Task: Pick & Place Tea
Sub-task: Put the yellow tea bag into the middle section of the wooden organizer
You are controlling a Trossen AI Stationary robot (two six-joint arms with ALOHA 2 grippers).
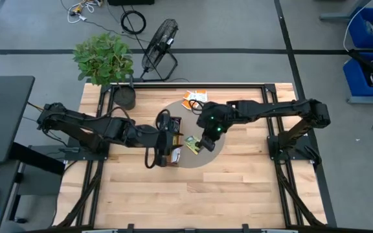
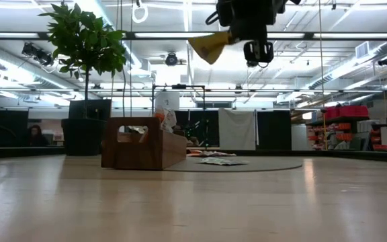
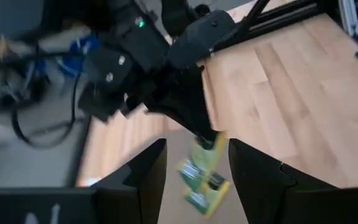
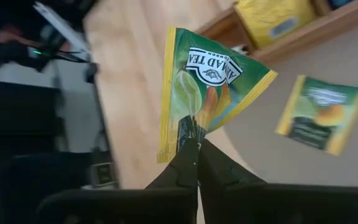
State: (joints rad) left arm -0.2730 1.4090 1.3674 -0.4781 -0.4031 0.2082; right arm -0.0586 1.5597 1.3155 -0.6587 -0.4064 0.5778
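Note:
A yellow-green tea sachet [image 4: 204, 87] hangs high above the table in my right gripper [image 4: 191, 146], which is shut on it over the grey round mat [image 1: 206, 158]. It also shows in the low view as a yellow sachet [image 2: 210, 46] beside my right gripper [image 2: 232, 35]. My left gripper [image 3: 197, 180] stands open above the brown wooden tray [image 1: 171, 139], fingers pointing toward the held sachet [image 3: 204, 177] without touching it. Another yellow-green sachet [image 4: 322, 115] lies flat on the mat. A yellow sachet [image 4: 278, 22] sits in the tray. My right gripper pinches the sachet between its two fingertips at one edge [image 4: 190, 124], about midway along it. The fingers slant downward from the table's right side. The sachet is lifted clear of mat and table and sticks out beyond the fingertips, printed face toward the wrist camera.
Orange-and-white sachets [image 1: 195, 98] lie at the mat's far edge. A potted plant [image 1: 103, 61] stands at the far left corner, and a fan [image 1: 159, 46] on the floor behind the table. Bare wood [image 1: 193, 194] stretches along the near side.

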